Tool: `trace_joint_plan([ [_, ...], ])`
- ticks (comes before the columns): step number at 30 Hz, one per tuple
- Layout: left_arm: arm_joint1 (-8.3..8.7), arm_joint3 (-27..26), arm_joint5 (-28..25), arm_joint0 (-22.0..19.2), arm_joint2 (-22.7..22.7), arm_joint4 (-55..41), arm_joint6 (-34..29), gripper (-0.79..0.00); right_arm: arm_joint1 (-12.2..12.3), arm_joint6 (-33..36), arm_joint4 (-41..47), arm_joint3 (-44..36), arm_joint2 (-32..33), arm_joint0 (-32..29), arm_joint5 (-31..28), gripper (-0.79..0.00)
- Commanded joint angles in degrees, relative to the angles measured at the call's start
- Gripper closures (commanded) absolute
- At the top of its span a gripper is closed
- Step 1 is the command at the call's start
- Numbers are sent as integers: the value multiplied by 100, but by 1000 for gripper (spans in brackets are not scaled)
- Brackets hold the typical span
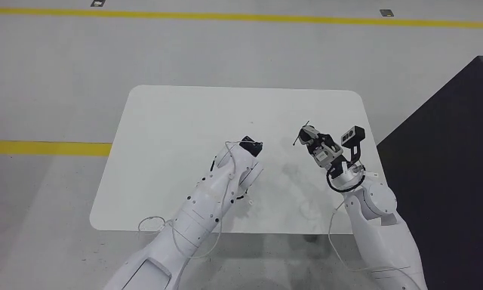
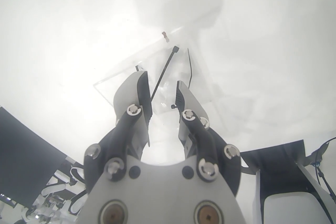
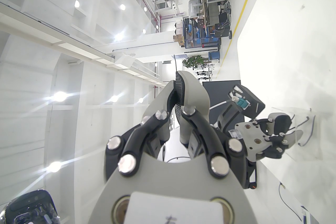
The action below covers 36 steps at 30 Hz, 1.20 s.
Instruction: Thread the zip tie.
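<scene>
The right gripper (image 3: 178,77) has its fingers pinched together on a black zip tie (image 3: 174,63), over the table (image 1: 189,116) at 2 o'clock from the left gripper (image 2: 160,78). That one's fingers are spread apart above a clear tray (image 2: 123,71) holding loose ties (image 2: 165,68).

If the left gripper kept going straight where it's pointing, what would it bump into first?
Most likely the black zip tie lying in the clear tray, right ahead of the open left gripper. I can't tell how far off it is.
</scene>
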Motion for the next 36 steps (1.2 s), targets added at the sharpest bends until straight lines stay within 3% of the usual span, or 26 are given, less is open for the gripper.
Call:
trace_joint_plan([
  [1,-17,71,-12,-25,2,-42,16,-197,0,0,0,0,0,0,0,0],
  [12,-109,369,-3,-131,44,-128,39,-166,0,0,0,0,0,0,0,0],
  [16,-130,495,-12,-159,34,-143,71,-65,0,0,0,0,0,0,0,0],
  [23,-147,295,69,-159,-6,-86,24,-132,0,0,0,0,0,0,0,0],
  [30,-72,-139,174,22,-150,297,-117,-151,0,0,0,0,0,0,0,0],
  [36,-52,46,96,65,-233,431,-28,-163,0,0,0,0,0,0,0,0],
])
